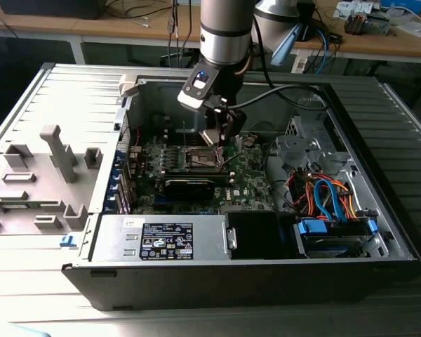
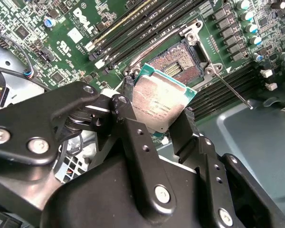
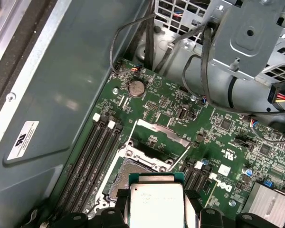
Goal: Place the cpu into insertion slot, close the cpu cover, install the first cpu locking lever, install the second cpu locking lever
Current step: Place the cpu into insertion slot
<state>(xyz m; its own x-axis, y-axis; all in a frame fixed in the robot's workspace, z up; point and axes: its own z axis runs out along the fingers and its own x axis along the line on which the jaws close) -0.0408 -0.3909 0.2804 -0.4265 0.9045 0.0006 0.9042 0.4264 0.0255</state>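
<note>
Inside the open case [image 1: 379, 133], my hand [image 2: 157, 108] hovers low over the green board [image 1: 251, 181], its two black fingers [image 2: 127, 97] clamped on opposite edges of the cpu [image 2: 164, 102], silvery top facing up. The chip is in the air, near the slot [image 2: 178, 61] but not over its centre. In both wrist views part of the slot's dark field of contacts shows past the chip's far edge. The cover [image 3: 164, 133] stands swung open on the far side of the slot, and one thin lever [image 2: 232, 90] lies thrown out to the side, so the way down looks free. I judge the placing step to be under way, with the chip not yet seated. To do it well, I want the chip square to the slot's rim and level before any descent. The wrist views look at it from an angle, and I cannot tell from them whether it hangs flat. Its edges should line up with the rim on all four sides, and it should drop in under its own weight, not be pushed, since the contacts beneath would likely bend under a skewed or forced landing. The fingers grip at the very edges, so I reckon they need room beside the rim to part without dragging the chip sideways.
</note>
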